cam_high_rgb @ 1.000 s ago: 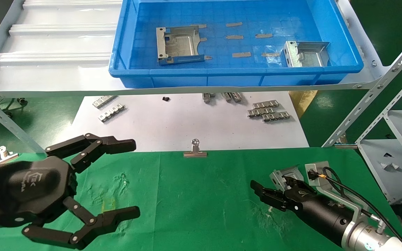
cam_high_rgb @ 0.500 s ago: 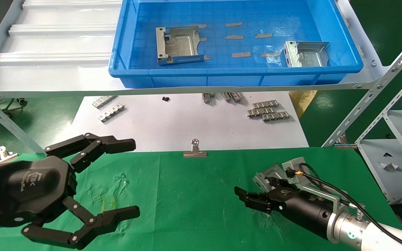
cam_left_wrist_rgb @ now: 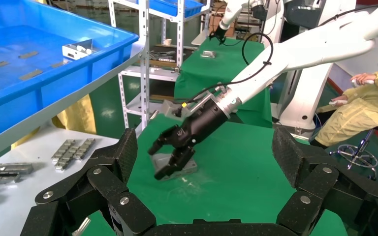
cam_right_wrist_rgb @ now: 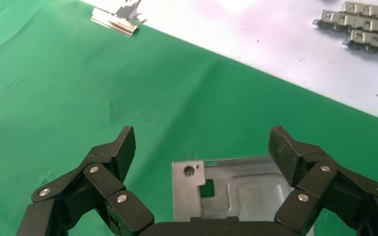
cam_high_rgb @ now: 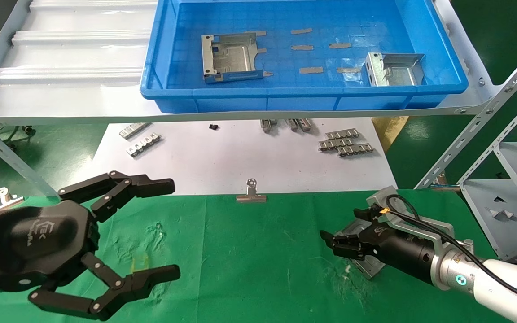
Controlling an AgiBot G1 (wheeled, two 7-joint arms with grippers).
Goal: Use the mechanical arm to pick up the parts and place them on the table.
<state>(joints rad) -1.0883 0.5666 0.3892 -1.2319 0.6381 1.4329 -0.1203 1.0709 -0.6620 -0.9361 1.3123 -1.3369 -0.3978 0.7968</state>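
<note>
One silver bracket (cam_high_rgb: 368, 268) lies flat on the green table (cam_high_rgb: 249, 255), at the right. My right gripper (cam_high_rgb: 343, 229) hovers just over it, open, its fingers either side of the part and off it. In the right wrist view the bracket (cam_right_wrist_rgb: 236, 189) lies below the open gripper (cam_right_wrist_rgb: 203, 145). The left wrist view shows the same bracket (cam_left_wrist_rgb: 176, 166) under the right gripper (cam_left_wrist_rgb: 163, 160). Two more brackets (cam_high_rgb: 229, 57) (cam_high_rgb: 395, 69) lie in the blue bin (cam_high_rgb: 303, 101). My left gripper (cam_high_rgb: 171, 229) is open and empty at the table's left.
The bin stands on a pale ribbed shelf (cam_high_rgb: 74, 67) above the table's far edge. A white paper sheet (cam_high_rgb: 240, 157) behind the cloth carries ridged metal strips (cam_high_rgb: 343, 143) and a binder clip (cam_high_rgb: 251, 194). A grey rack (cam_high_rgb: 505, 179) stands at the right.
The right gripper moved left, then back right with its wrist turning. The bracket that sat tilted at its fingers now lies flat on the cloth beneath the open fingers. The left arm has not moved.
</note>
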